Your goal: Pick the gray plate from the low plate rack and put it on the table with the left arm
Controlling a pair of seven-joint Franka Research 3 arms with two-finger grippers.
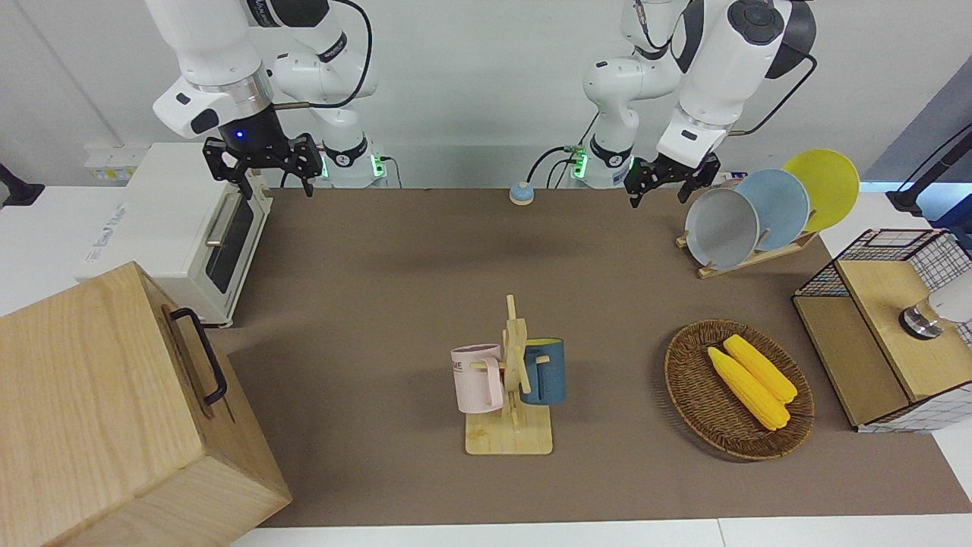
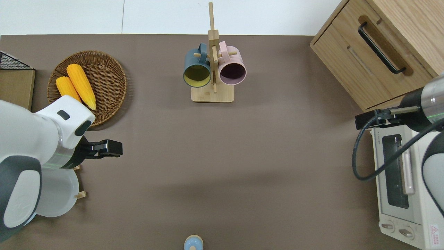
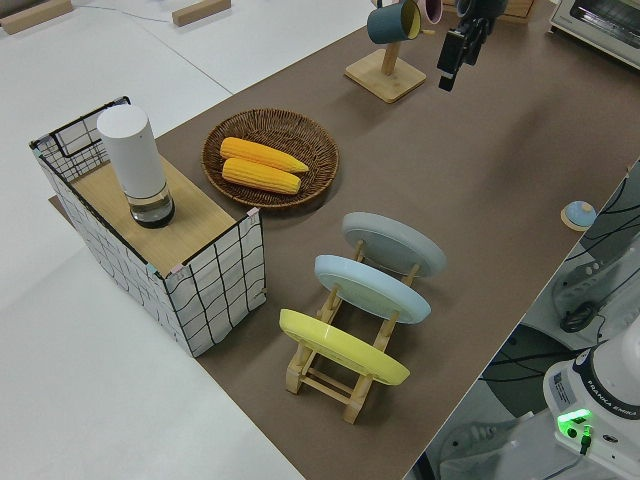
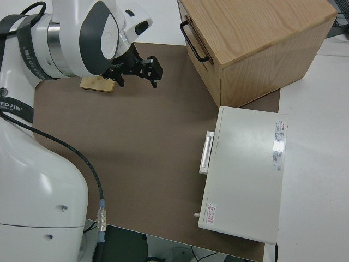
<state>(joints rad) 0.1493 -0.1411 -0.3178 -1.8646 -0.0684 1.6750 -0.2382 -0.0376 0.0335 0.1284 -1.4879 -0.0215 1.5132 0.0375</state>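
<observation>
The gray plate [image 1: 720,229] leans in the low plate rack [image 1: 762,255] at the left arm's end of the table [image 1: 395,304], as the plate farthest from the robots; a light blue plate [image 1: 776,207] and a yellow plate [image 1: 822,187] stand in the slots nearer to them. In the overhead view the arm hides much of the gray plate [image 2: 57,194]. My left gripper [image 1: 667,182] hangs open and empty over bare table just beside the rack's gray-plate end [image 2: 108,148], touching nothing. The side view shows the rack [image 3: 335,372] and gray plate [image 3: 393,243] in full. My right gripper [image 1: 275,165] is parked and open.
A wicker basket [image 1: 687,380] with two corn cobs lies farther from the robots than the rack. Beside it stands a wire crate with a wooden shelf [image 1: 885,334]. A mug stand [image 1: 510,387] holds a pink and a blue mug mid-table. A toaster oven [image 1: 182,228] and a wooden cabinet [image 1: 99,410] are at the right arm's end.
</observation>
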